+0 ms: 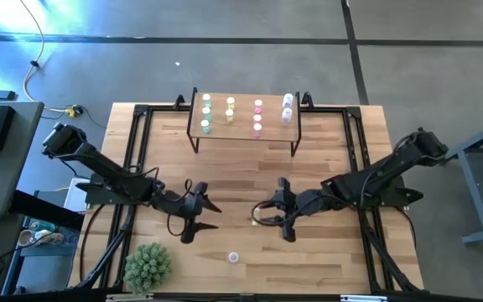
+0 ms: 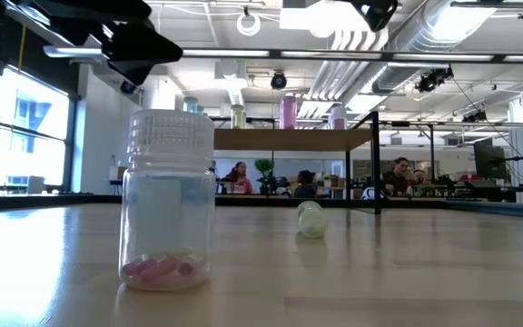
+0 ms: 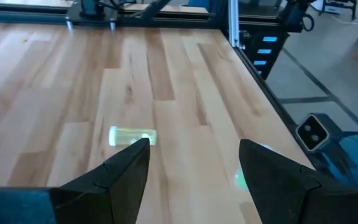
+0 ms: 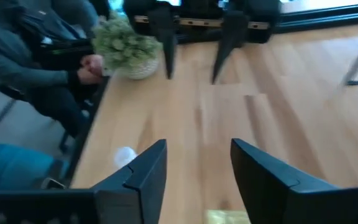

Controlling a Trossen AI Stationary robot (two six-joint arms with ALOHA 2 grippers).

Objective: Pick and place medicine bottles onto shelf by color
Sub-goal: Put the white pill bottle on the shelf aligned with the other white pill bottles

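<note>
The shelf (image 1: 243,126) stands at the table's far middle. On it stand medicine bottles in rows: green (image 1: 206,113), yellow (image 1: 230,111), pink (image 1: 257,117) and white (image 1: 287,107). A pale green bottle (image 3: 132,135) lies on its side at mid-table (image 2: 311,220). A clear bottle holding pink pills (image 2: 168,200) stands upright near the front edge (image 1: 234,257). My left gripper (image 1: 204,216) hovers open left of centre, pointing toward the lying bottle. My right gripper (image 1: 282,210) hovers open right of centre, facing the left one, above that bottle (image 4: 229,216). Neither gripper holds anything.
A spiky green plant ball (image 1: 148,267) sits at the near left corner. A black frame (image 1: 132,159) runs along the table's sides. Bare wood (image 1: 241,180) lies between the shelf and the grippers. A person's hand (image 4: 91,67) shows beyond the table's edge.
</note>
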